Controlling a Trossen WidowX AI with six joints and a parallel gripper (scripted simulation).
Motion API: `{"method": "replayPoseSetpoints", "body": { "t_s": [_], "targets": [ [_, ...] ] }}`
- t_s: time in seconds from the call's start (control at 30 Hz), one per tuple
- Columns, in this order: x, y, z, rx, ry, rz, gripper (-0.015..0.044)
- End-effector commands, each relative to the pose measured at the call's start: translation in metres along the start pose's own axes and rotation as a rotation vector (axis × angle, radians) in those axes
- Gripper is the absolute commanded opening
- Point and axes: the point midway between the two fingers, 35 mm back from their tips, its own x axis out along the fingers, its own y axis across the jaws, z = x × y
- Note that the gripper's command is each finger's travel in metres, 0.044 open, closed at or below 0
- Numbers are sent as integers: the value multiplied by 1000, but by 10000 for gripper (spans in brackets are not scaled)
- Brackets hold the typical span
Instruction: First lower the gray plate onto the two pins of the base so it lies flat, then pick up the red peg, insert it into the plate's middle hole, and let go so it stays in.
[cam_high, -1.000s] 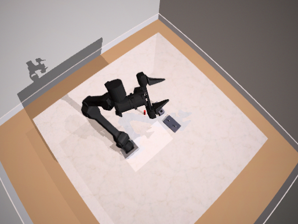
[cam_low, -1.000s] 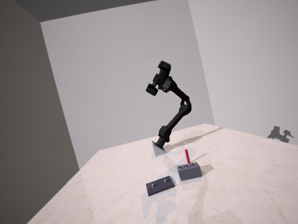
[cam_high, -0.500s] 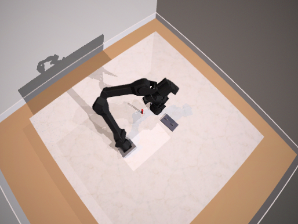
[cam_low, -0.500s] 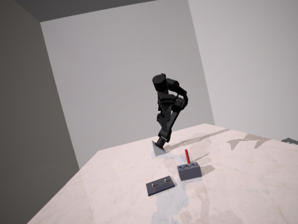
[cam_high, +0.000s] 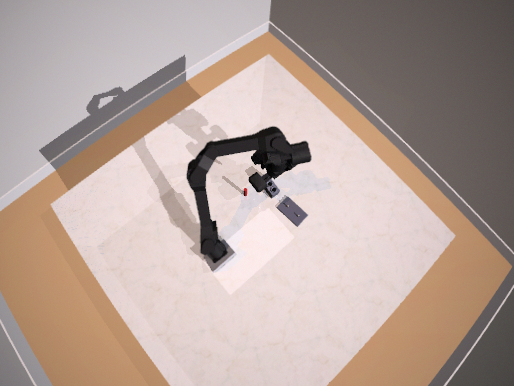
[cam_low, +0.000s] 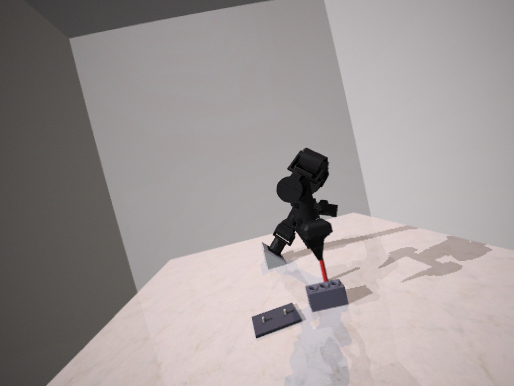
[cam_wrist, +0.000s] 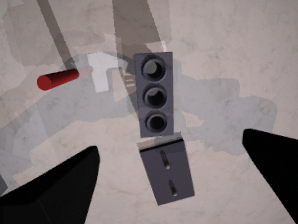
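We hang our pincer (cam_wrist: 162, 183) above the work area with its jaws spread wide and nothing between them, because the first job is a grasp and we want room on both sides of the part. In the wrist view the two dark fingers frame the scene from either lower corner, and the gray plate (cam_wrist: 154, 94) sits between and ahead of them, its three holes lined up in a row. It rests on the marble surface (cam_low: 425, 320), not yet on its pins.

Just beside the plate lies the base (cam_wrist: 168, 175), flat on the surface with its two pins pointing up (small and pale in the exterior view), so the plate will need only a short lift and shift. The red peg (cam_low: 323, 268) stands upright a little behind the plate, apart from it; we judge it is left standing so it can be gripped by its shaft later.

Our wrist looks straight down, which suits a top-down grip across the plate's narrow sides. We judge the task has barely begun: plate first, peg after.
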Motion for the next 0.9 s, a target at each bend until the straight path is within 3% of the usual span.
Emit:
{"method": "replayPoseSetpoints", "body": {
  "t_s": [0.0,0.13,0.87],
  "targets": [
    [17,-1,2,14,-2,17,440],
    [60,2,3,38,-5,39,440],
    [96,0,7,39,-4,40,440]
  ]
}}
